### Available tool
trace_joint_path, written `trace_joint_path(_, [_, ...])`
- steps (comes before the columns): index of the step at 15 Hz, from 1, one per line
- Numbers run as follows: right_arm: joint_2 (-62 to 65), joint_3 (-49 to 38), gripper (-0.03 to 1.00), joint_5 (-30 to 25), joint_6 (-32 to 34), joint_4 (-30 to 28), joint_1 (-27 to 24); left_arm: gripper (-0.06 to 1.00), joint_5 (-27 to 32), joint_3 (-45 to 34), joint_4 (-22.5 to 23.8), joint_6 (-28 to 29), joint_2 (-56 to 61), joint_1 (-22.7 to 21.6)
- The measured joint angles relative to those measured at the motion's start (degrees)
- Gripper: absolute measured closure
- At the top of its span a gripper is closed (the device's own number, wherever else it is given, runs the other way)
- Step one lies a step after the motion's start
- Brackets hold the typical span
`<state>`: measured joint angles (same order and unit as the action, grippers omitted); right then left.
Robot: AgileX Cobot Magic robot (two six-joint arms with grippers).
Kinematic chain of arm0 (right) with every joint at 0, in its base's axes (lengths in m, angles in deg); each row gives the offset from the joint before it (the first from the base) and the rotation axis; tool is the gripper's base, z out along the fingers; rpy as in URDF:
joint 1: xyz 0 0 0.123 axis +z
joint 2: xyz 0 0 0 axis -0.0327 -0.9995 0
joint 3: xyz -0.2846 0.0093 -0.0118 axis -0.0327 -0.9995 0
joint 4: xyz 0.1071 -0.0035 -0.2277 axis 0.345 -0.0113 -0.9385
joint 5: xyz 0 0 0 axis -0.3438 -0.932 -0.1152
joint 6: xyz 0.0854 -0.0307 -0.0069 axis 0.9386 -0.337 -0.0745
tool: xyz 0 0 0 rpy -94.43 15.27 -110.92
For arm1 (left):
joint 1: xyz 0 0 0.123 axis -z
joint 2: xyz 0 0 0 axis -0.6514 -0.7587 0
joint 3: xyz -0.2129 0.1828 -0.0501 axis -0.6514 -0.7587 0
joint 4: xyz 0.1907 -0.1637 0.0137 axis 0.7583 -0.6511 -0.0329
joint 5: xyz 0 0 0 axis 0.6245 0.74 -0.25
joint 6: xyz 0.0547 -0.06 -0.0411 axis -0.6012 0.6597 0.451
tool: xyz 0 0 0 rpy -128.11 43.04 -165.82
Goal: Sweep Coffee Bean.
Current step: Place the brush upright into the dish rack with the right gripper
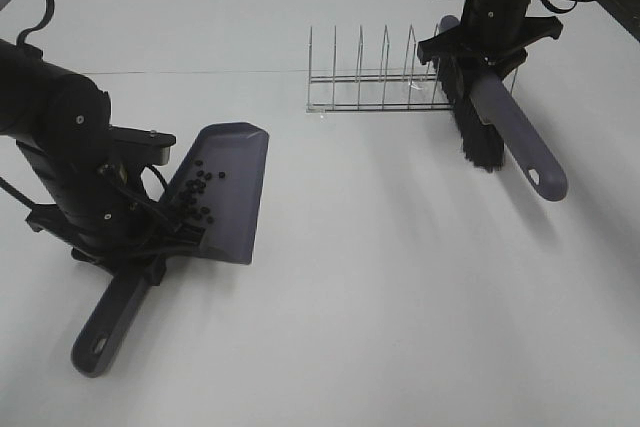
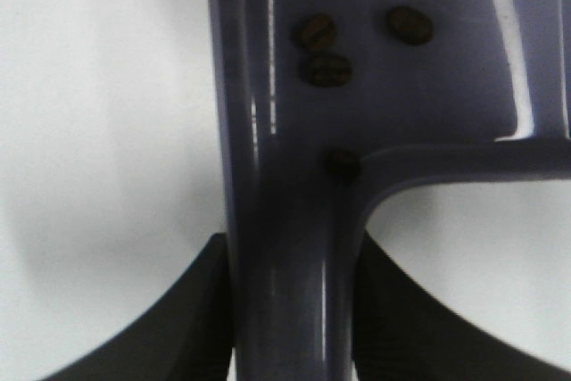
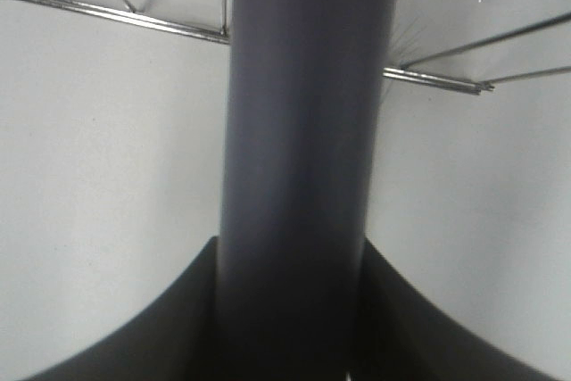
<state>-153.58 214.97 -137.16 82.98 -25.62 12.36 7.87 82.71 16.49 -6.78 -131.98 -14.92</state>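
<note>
The grey-purple dustpan (image 1: 225, 187) lies on the white table at the left, with several coffee beans (image 1: 198, 187) in its pan. My left gripper (image 1: 140, 247) is shut on the dustpan's handle (image 2: 290, 292); the left wrist view shows beans (image 2: 326, 69) in the pan just past the handle. My right gripper (image 1: 480, 47) is shut on the brush handle (image 3: 303, 167) at the right, by the wire rack. The brush's black bristles (image 1: 475, 132) hang down beside the rack's right end, and its grey handle (image 1: 525, 147) points toward the front right.
A wire dish rack (image 1: 375, 77) stands at the back middle, its right end touching the brush; it also shows in the right wrist view (image 3: 107, 11). The white table (image 1: 400, 297) spreads toward the front and middle.
</note>
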Motion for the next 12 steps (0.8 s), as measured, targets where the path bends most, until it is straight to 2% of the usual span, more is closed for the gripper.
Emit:
trace_joint_path(9, [-1.8, 4.2, 0.64, 0.1, 2.4, -0.3, 0.0, 0.59, 0.0, 0.0, 0.0, -0.2, 0.0, 0.0])
trace_joint_path(10, [-1.8, 4.2, 0.55, 0.2, 2.6, -0.3, 0.0, 0.59, 0.0, 0.0, 0.0, -0.2, 0.0, 0.0])
trace_joint_path(12, [-1.8, 4.2, 0.24, 0.2, 4.0, -0.3, 0.0, 0.59, 0.0, 0.0, 0.0, -0.2, 0.0, 0.0])
